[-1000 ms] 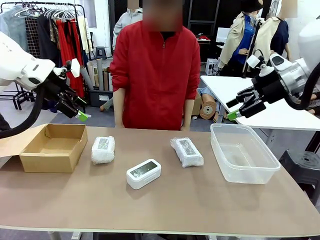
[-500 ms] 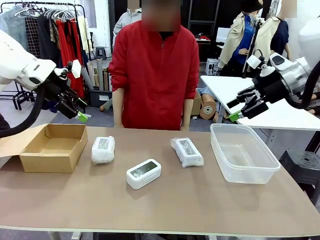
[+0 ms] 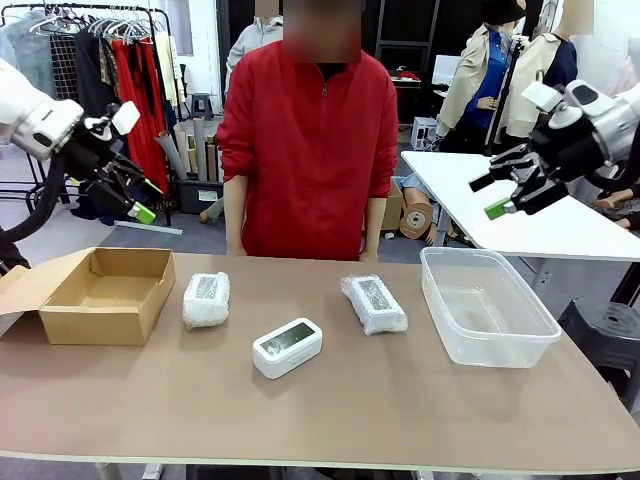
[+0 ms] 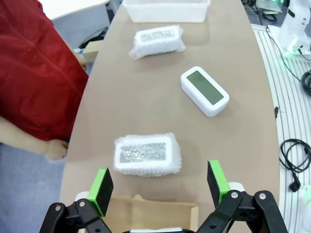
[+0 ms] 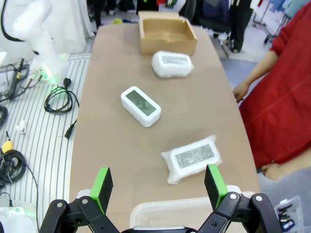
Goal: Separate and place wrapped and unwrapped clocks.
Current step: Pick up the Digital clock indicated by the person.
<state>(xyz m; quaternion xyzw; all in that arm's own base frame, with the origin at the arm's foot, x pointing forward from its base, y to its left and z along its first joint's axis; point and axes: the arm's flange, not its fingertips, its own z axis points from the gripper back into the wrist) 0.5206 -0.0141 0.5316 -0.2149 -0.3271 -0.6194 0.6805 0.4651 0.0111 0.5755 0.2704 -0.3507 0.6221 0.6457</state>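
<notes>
Two wrapped clocks lie on the brown table: one (image 3: 206,298) (image 4: 147,154) (image 5: 172,64) near the cardboard box, the other (image 3: 373,303) (image 4: 159,40) (image 5: 191,158) near the clear tub. Between them, closer to the front edge, sits the bare white unwrapped clock (image 3: 287,346) (image 4: 204,90) (image 5: 140,105) with a grey-green screen. My left gripper (image 3: 135,200) (image 4: 159,184) hangs open high above the box, holding nothing. High above the tub, my right gripper (image 3: 488,196) (image 5: 158,184) is open and empty too.
An open cardboard box (image 3: 105,294) (image 5: 167,33) stands at the table's left end and a clear plastic tub (image 3: 487,305) (image 4: 166,9) at its right. A person in a red jacket (image 3: 308,140) stands at the far edge, hands down.
Both arms have risen and drawn outward, the left toward the left edge, the right toward the right. The clocks have not moved.
</notes>
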